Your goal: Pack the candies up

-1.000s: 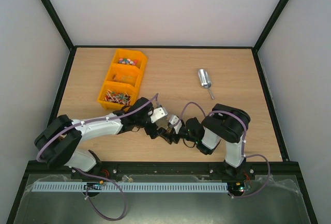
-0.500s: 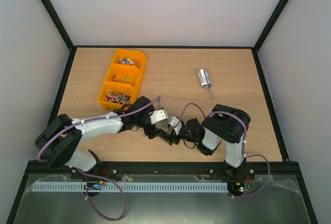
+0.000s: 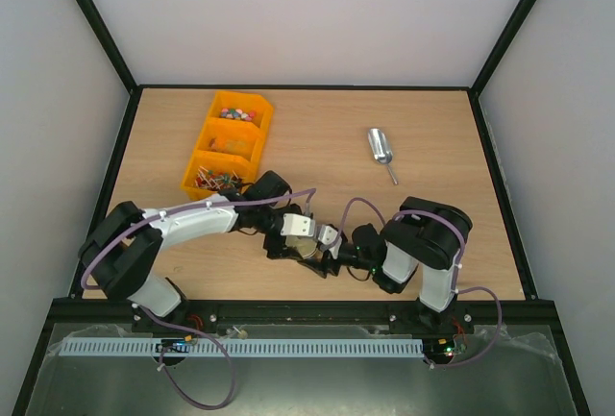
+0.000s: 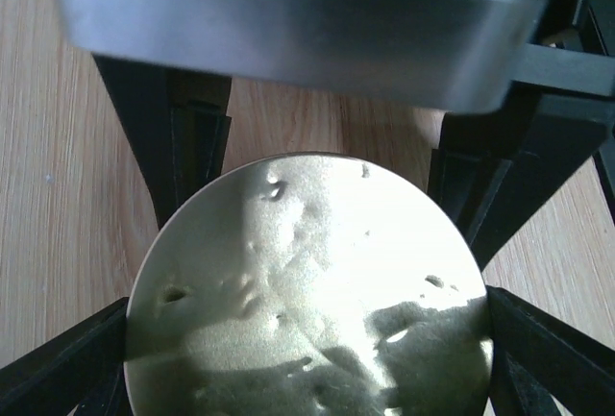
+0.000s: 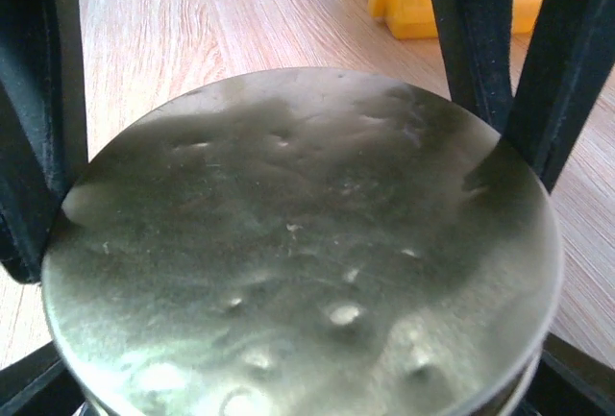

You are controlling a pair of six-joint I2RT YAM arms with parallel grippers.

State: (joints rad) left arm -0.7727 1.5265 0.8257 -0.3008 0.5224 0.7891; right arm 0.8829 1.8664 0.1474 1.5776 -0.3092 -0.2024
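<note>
- The candies (image 3: 233,113): I see a small heap of tiny roundish sweets in mixed bright colours, pink and green among them.
- They lie loose in the farthest compartment of the yellow bin (image 3: 231,126), at about 10 o'clock from the middle of the table (image 3: 432,137).
- They are too small for me to count.

bins (image 3: 227,147) left, scoop (image 3: 381,147) right, table (image 3: 307,128) open between
</note>
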